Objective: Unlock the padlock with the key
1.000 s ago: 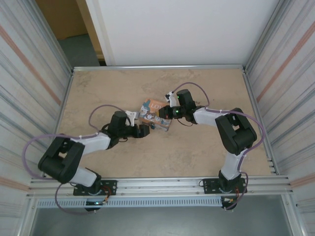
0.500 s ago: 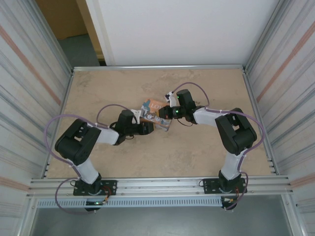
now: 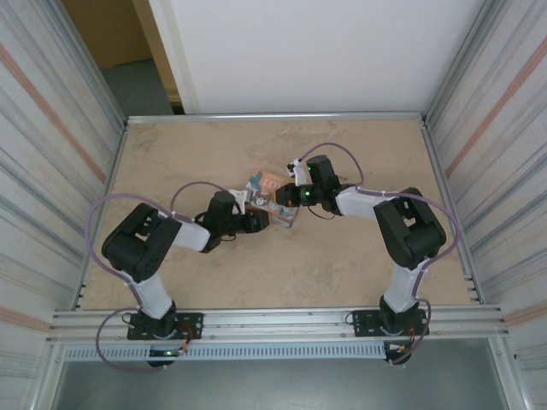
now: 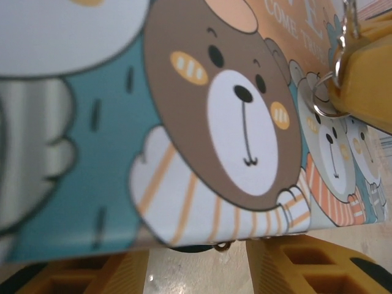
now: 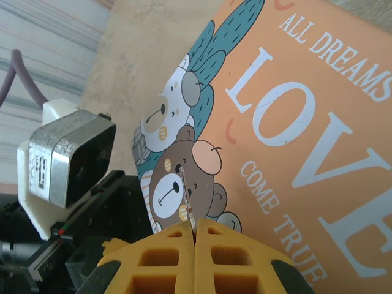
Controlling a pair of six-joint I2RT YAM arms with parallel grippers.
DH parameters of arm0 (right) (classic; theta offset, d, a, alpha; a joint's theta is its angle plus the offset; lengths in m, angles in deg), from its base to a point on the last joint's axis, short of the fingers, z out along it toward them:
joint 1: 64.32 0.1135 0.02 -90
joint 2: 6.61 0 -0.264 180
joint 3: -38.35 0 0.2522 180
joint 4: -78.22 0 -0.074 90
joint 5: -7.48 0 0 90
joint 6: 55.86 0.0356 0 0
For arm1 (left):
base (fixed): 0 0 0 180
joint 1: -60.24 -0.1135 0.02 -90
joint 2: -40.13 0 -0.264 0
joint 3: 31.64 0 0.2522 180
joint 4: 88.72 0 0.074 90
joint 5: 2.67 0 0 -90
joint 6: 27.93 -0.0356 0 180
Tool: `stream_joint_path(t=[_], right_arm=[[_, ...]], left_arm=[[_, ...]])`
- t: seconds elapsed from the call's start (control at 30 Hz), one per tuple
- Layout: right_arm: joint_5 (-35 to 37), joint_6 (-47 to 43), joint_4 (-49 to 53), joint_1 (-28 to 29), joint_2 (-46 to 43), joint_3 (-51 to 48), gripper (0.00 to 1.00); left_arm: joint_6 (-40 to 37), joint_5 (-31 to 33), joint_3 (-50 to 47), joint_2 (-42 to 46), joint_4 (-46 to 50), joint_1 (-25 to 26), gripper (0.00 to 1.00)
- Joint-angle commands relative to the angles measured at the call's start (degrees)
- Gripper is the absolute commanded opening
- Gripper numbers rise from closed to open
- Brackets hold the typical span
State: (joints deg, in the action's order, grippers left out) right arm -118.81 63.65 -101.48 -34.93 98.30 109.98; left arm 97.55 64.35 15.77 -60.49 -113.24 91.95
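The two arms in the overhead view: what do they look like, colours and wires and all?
The left arm and right arm have black joints linked by white segments, each with a looping lilac cable. A green light glows near the right wrist. The fingers are yellow-orange plastic with hollow ribbed cells.

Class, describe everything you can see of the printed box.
The box looks like cardboard: an orange face with white lettering, LOVE, ALL DREAMS, COME TRUE, and a teal part with cartoon bears. It rests on the table between both end effectors. The left end effector faces one printed side; the right end effector holds a thin key over its bear print.
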Motion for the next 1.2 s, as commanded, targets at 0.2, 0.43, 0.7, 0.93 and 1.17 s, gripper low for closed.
stream_joint_path(t=[0.2, 0.43, 0.7, 0.93, 1.17], right_arm=[[1.35, -1.11, 6.07, 0.83, -0.34, -2.58, 0.0], [1.49, -1.13, 6.16, 0.94, -1.11, -2.91, 0.0], [1.58, -0.95, 6.07, 1.19, -1.27, -3.2, 0.0], [1.88, -0.87, 5.99, 1.46, -1.01, -3.2, 0.0], [1.93, -0.87, 5.98, 1.55, -1.1, -3.11, 0.0]], left_arm=[[5.92, 5.4, 0.45, -1.67, -1.9, 4.89, 0.43], [10.25, 8.33, 0.72, -3.94, -3.71, 5.3, 0.41], [15.2, 11.08, 0.03, -4.19, -4.7, 5.56, 0.39], [18.44, 11.52, -0.86, -4.68, -8.08, 5.53, 0.39], [20.31, 12.45, -1.81, -4.67, -9.24, 5.34, 0.4]])
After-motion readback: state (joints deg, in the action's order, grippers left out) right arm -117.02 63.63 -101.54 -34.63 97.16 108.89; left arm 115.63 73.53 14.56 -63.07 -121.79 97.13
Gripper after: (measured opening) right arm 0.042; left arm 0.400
